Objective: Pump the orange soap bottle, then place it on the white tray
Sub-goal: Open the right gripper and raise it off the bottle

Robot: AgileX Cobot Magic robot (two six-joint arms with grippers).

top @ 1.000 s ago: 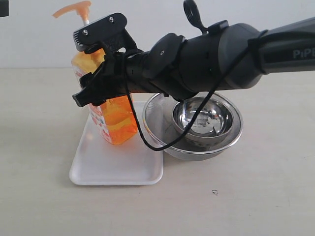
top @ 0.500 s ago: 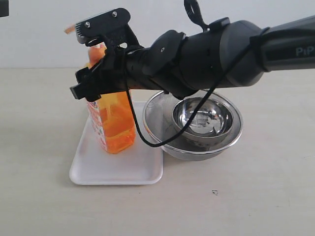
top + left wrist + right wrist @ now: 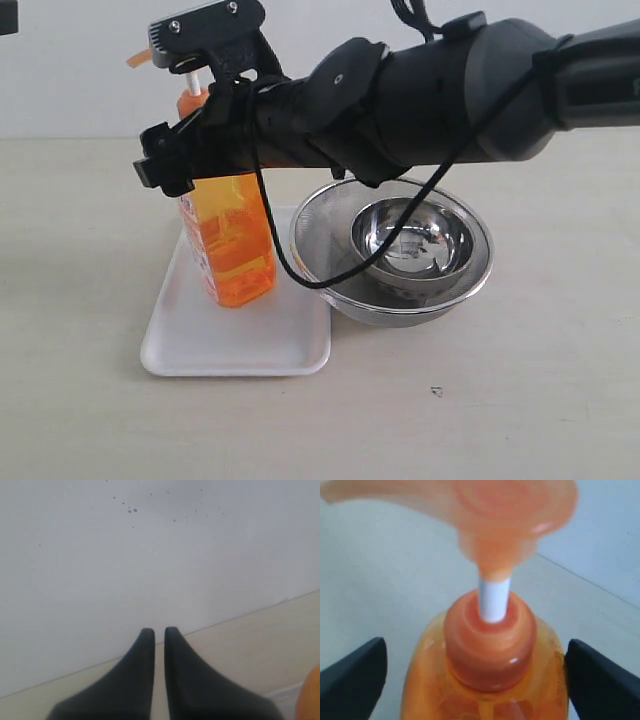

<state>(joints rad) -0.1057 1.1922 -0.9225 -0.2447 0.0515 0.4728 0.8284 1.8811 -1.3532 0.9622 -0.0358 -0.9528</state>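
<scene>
— Where's your orange soap bottle (image 3: pixel 235 250)?
— Upright on the white tray (image 3: pixel 200 345), with your right gripper (image 3: pixel 475 652) spread wide either side of its neck.
— And your left gripper (image 3: pixel 159 632)?
— Fingers nearly pressed together, holding nothing

The bottle (image 3: pixel 238 250) holds clear orange liquid; its label (image 3: pixel 194 233) is white with red print. Its pump head (image 3: pixel 510 510) is orange, the stem (image 3: pixel 494 597) white. The tray (image 3: pixel 230 350) is plain white. At its three o'clock, bowls (image 3: pixel 400 300) shine silver. Black arm (image 3: pixel 450 100); beige table (image 3: pixel 520 400).
</scene>
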